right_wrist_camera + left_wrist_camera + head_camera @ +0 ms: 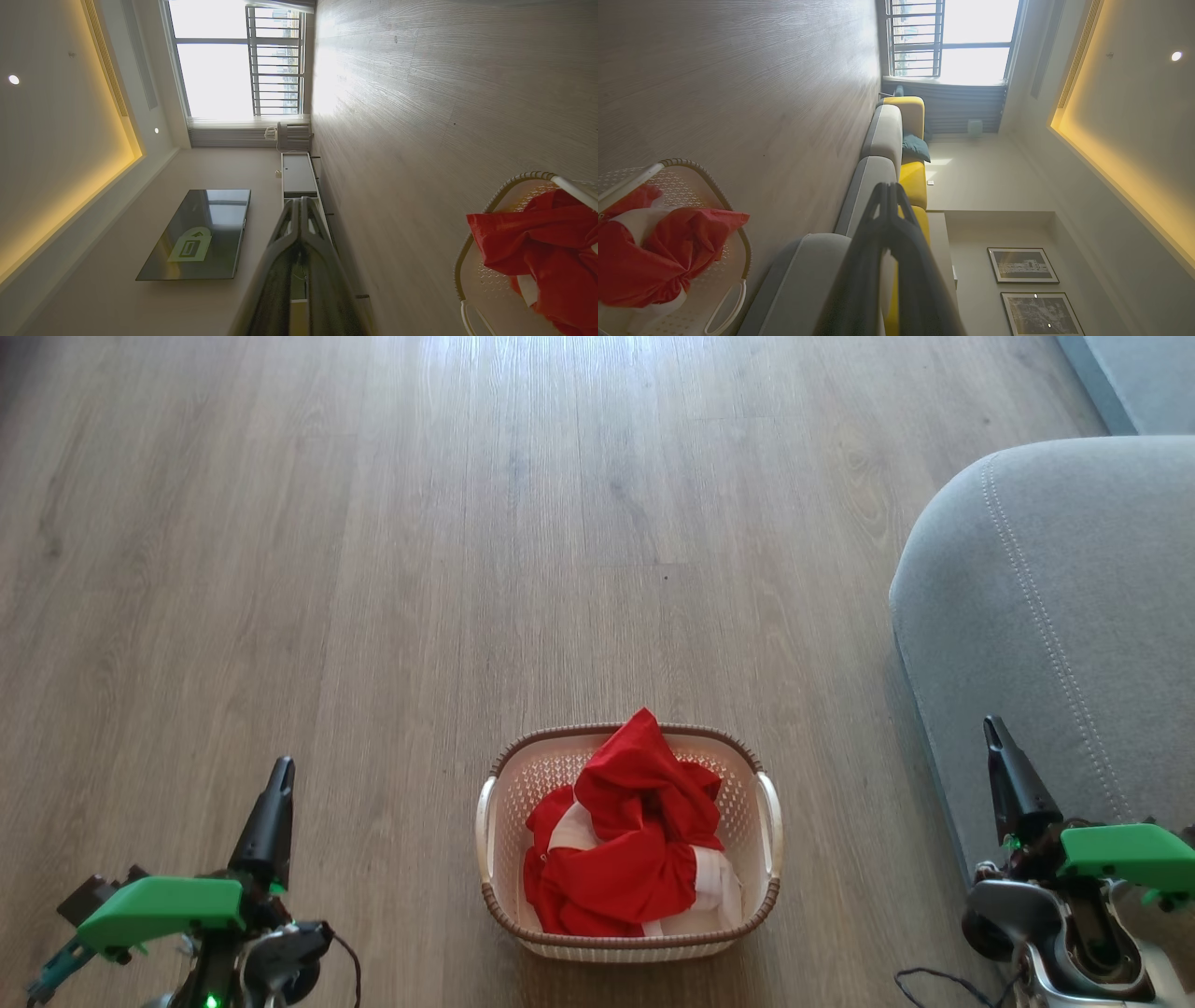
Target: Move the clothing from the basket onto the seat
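Kid: Where is the red clothing (635,831) now?
Friend: All of it sits in the cream basket (546,775), bunched in a heap. A red peak pokes up past the basket's far rim, and white bands peek out lower down.
Kid: And the grey seat (1046,579)?
Friend: Off to the right of the basket, well apart from it, with wood floor (467,523) between. I see no clothing on it.
Kid: What are the pinchers doing?
Friend: The left gripper (282,767) hangs well to the left of the basket. The right gripper (992,728) hangs well to the right of the basket. Both are pinched tight with nothing in them, and neither touches the basket.
Kid: So which step is it?
Friend: I think the very first one: going for the first garment. Nothing is picked up yet.
Kid: What does the next move need?
Friend: My guess is that one gripper must open up, come in over the basket and dip to that red peak. Then it should pinch only cloth, not the rim, and lift high enough to clear the basket before going right to the seat.
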